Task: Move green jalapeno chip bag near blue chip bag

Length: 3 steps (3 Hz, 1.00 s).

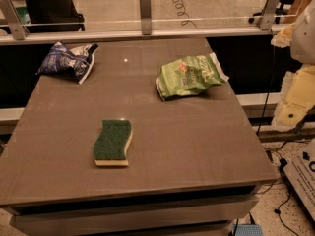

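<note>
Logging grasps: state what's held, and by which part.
Nothing seen held: green bag, blue bag and sponge lie free on the table; gripper open at the right edge.

light: dim, warm brown cast | glare: 1 small bright dot on desk (197,132) toward far edge | shadows: soft, thin, under green jalapeno chip bag (189,76) and sponge (112,142) | hand (294,102): right edge beside desk, palest lit patch

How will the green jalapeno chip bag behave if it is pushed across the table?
The green jalapeno chip bag looks crumpled, so probably light and floppy. Lying flat on the smooth table, it should slide, not roll. The tool is at the right edge.
</note>
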Available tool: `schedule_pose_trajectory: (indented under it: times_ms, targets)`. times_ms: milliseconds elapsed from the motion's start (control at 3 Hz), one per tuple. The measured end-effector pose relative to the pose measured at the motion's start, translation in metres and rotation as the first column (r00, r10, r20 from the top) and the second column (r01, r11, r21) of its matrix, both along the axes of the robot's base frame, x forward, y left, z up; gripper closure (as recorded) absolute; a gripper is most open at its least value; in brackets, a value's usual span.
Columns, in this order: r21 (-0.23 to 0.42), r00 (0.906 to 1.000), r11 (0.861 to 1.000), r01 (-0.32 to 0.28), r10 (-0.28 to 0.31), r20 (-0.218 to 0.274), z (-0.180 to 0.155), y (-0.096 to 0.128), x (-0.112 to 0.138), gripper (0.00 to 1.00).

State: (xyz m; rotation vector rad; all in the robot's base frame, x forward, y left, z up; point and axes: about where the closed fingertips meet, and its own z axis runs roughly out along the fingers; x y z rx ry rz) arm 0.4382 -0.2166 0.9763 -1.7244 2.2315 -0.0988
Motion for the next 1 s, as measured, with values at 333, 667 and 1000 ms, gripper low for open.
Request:
schedule_pose_trajectory:
  times_ms: [333, 667, 1000]
  targets:
    - [0.009, 0.9999, 1.000, -0.009, 0.009, 0.009, -0.002, 0.002, 0.002, 0.00]
    - [0.021, 0.9996, 0.999, -0.025, 0.025, 0.016, -0.008, 0.007, 0.009, 0.00]
    - [0.042, 0.9991, 0.998, -0.040, 0.039, 0.013, -0.020, 0.014, 0.017, 0.00]
